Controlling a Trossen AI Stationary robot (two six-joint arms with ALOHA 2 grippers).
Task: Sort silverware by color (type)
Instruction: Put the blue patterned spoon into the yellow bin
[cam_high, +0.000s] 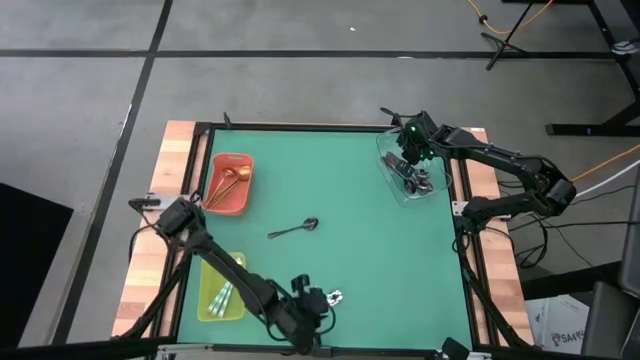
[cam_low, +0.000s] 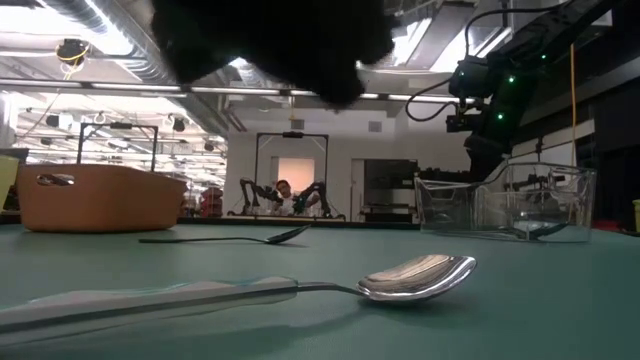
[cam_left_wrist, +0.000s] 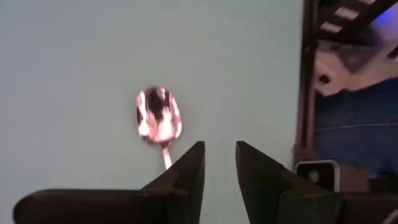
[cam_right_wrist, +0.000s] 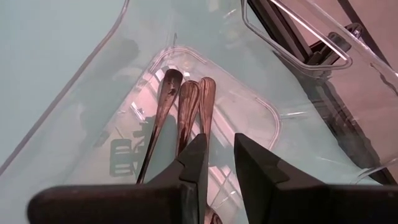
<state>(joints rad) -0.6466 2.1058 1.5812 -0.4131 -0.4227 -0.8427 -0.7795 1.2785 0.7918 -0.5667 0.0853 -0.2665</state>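
Hovering at lower centre, the left end effector (cam_high: 322, 297), narrowly spread, is aimed at a mint-handled silver spoon (cam_low: 250, 291); descent and pinching are judged next.

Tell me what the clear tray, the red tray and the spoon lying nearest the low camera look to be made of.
Clear tray: likely thin glossy plastic; see-through walls with glare, dark spoons visible inside.
Red tray: probably matte plastic; opaque, even orange-red, no shine.
Nearest spoon: bowl looks like polished metal, mirroring the room; its pale handle seems a duller, painted or plastic-like coating, though that is uncertain.
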